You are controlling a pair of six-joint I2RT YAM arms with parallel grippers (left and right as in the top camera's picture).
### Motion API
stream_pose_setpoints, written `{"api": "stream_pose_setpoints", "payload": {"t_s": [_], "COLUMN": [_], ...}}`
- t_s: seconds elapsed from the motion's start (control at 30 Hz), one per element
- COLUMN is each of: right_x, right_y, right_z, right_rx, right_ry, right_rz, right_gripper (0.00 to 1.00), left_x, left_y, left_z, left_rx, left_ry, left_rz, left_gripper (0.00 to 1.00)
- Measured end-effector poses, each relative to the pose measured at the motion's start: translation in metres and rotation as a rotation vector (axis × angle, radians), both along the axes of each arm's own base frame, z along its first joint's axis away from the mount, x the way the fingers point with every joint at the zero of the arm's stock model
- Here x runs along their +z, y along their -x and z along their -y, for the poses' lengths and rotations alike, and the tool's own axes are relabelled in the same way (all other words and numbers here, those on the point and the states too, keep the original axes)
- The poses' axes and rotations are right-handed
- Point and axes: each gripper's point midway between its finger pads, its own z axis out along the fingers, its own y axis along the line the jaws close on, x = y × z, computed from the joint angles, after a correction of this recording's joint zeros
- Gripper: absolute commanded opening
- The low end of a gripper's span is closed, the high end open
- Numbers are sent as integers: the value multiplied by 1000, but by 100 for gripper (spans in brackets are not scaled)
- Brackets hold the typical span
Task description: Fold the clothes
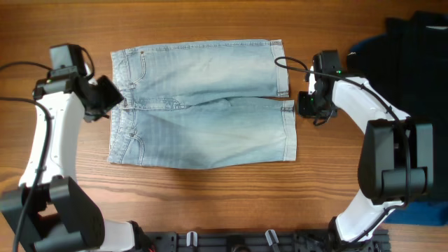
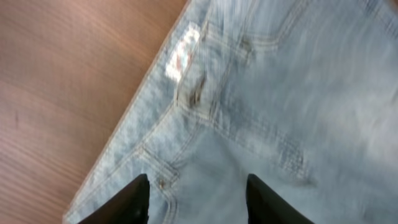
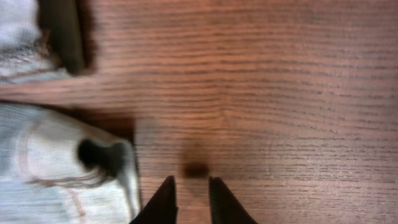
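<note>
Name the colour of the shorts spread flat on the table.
Light, faded blue denim; the shorts show best in the overhead view.

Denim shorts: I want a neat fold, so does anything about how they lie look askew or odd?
Mostly fine: the denim shorts lie flat on the table. Only the leg ends are uneven: the nearer leg's hem reaches farther right than the farther leg's hem.
</note>
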Motion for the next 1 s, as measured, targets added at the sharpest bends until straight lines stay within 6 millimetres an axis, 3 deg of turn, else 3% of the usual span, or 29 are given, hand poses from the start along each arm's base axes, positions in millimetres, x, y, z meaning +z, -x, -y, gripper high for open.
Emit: {"api": "stream_pose_setpoints", "payload": {"t_s": [0.07,0.17,0.23,0.27,0.37,0.47,0.5,0.67,0.83,1.0], "right_x": [21,82,95,100,71,37,30,12,12,-10], "right_y": [9,42,47,59,100,137,142,136,128,147], "right_z": [-3,-14,-23,-39,-67,-65,-63,-61,-63,-56], "right_rx": [-29,-60,-55,-17,-22,-112,-143,-235,-269,-297], "right_ry": [-12,-58,-81,-106,-109,-74,-65,-67,-80,-64], "right_rz": [-25,-7,16,10,-115,-219,-231,-178,-150,-178], "right_gripper": [40,42,45,45,45,48,56,59,51,53], "left_x": [6,31,44,47,47,48,48,51,51,50], "left_y": [18,42,52,57,61,59,57,47,47,47], "left_z": [16,34,47,52,58,55,54,50,42,41], "left_rx": [-15,-26,-40,-33,-22,-12,-10,1,20,21], "left_ry": [16,21,22,24,14,-3,-9,-31,-70,-75], "left_rz": [-47,-50,-32,-39,-53,-44,-35,8,4,3], "left_gripper": [58,64,66,70,78,80,80,86,88,88]}}
